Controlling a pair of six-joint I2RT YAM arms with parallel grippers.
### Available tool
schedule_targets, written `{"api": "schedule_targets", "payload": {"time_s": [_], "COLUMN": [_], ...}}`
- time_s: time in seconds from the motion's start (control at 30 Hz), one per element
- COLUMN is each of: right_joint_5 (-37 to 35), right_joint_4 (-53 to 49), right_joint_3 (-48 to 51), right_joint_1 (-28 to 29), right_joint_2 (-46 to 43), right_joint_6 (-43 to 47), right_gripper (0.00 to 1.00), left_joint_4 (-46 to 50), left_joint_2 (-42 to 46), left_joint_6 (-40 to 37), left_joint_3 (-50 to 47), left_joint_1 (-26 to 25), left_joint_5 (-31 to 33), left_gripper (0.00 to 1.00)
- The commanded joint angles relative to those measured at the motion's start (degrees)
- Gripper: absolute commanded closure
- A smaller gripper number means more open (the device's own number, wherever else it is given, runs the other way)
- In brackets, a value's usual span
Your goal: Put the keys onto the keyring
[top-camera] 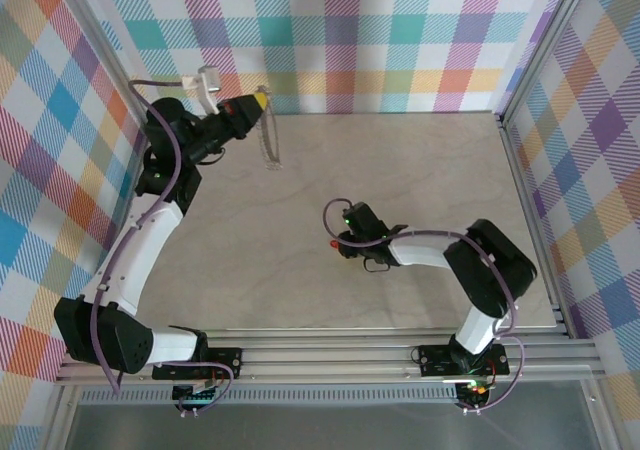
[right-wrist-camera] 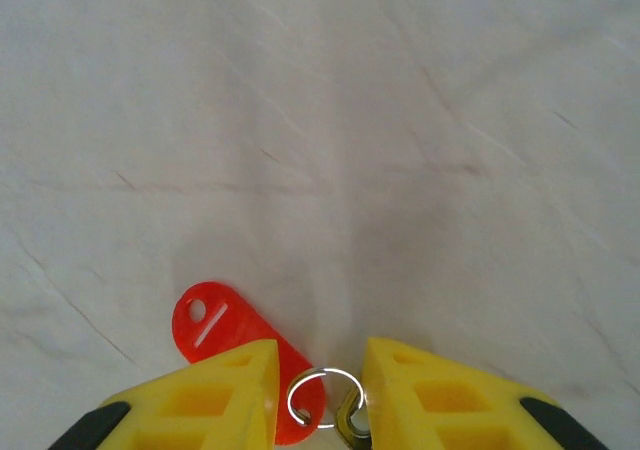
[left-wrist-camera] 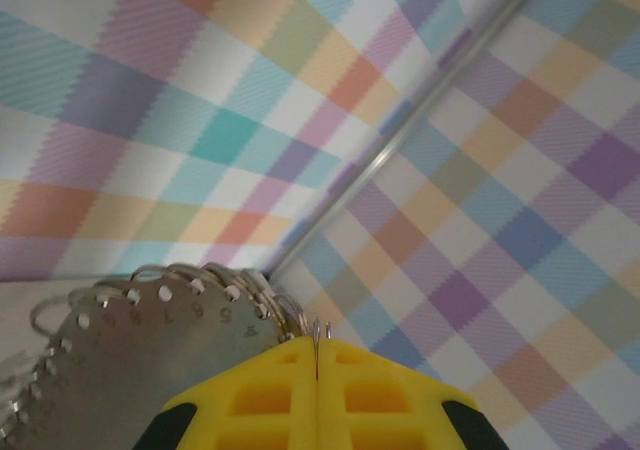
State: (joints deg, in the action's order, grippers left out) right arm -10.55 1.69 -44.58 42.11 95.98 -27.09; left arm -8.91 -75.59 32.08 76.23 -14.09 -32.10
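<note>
The key lies flat on the table, with a red plastic head (right-wrist-camera: pixel 222 332), a small silver ring (right-wrist-camera: pixel 322 398) and a bit of metal against the right finger. My right gripper (right-wrist-camera: pixel 320 395) (top-camera: pixel 340 246) is low over it, jaws narrowed either side of the ring with a slim gap on the left. The key's red head (top-camera: pixel 331 243) peeks out at the fingertips. At the back left, my raised left gripper (top-camera: pixel 262 98) (left-wrist-camera: pixel 318 355) is shut on the thin wire of the keyring (left-wrist-camera: pixel 320 332), which dangles as a silvery strand (top-camera: pixel 270 142). A round holed metal disc (left-wrist-camera: pixel 130 355) hangs on it.
Plaid walls with aluminium posts (top-camera: pixel 530 60) enclose the beige table (top-camera: pixel 420 170). Purple cables (top-camera: pixel 175 160) run along both arms. The table's near edge meets a metal rail (top-camera: pixel 330 345) where the arm bases are bolted.
</note>
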Motion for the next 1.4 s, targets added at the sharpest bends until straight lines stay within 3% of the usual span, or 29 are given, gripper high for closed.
{"api": "schedule_targets", "payload": {"time_s": [0.0,0.17,0.3,0.43,0.6,0.8,0.97,1.37], "right_joint_5": [-3.49,-3.80,-3.08,-0.99,5.74,8.97,6.80,2.33], "right_joint_4": [-4.91,-8.51,-16.89,-23.31,-24.84,-26.11,-27.49,-30.19], "right_joint_3": [3.84,7.94,7.84,7.09,6.25,1.47,-2.09,-8.34], "right_joint_1": [-1.26,-4.20,-7.38,-8.01,-8.01,-7.84,-6.20,-3.79], "right_joint_2": [-3.87,-16.77,-27.84,-32.26,-28.80,-22.30,-17.40,-6.86], "right_joint_6": [-1.03,-1.12,-3.06,-6.15,-9.57,-11.57,-16.60,-22.47], "right_gripper": [0.71,0.68,0.66,0.66,0.67,0.72,0.74,0.61], "left_joint_4": [-0.92,-0.01,-1.92,-2.97,-0.82,1.18,0.01,-3.79], "left_joint_2": [-0.81,-2.57,-2.95,-2.67,-2.00,-1.19,-0.26,2.23], "left_joint_6": [-3.70,-6.20,-6.76,-7.13,-9.06,-10.16,-10.09,-9.79], "left_joint_3": [2.54,1.72,0.22,-0.55,-0.55,-0.94,-2.94,-5.07], "left_joint_1": [-4.23,-10.74,-14.18,-15.90,-16.85,-16.94,-16.94,-16.94], "left_joint_5": [-0.72,1.33,4.32,6.71,7.84,7.56,7.92,8.48], "left_gripper": [1.00,1.00,1.00,1.00,1.00,1.00,1.00,1.00]}}
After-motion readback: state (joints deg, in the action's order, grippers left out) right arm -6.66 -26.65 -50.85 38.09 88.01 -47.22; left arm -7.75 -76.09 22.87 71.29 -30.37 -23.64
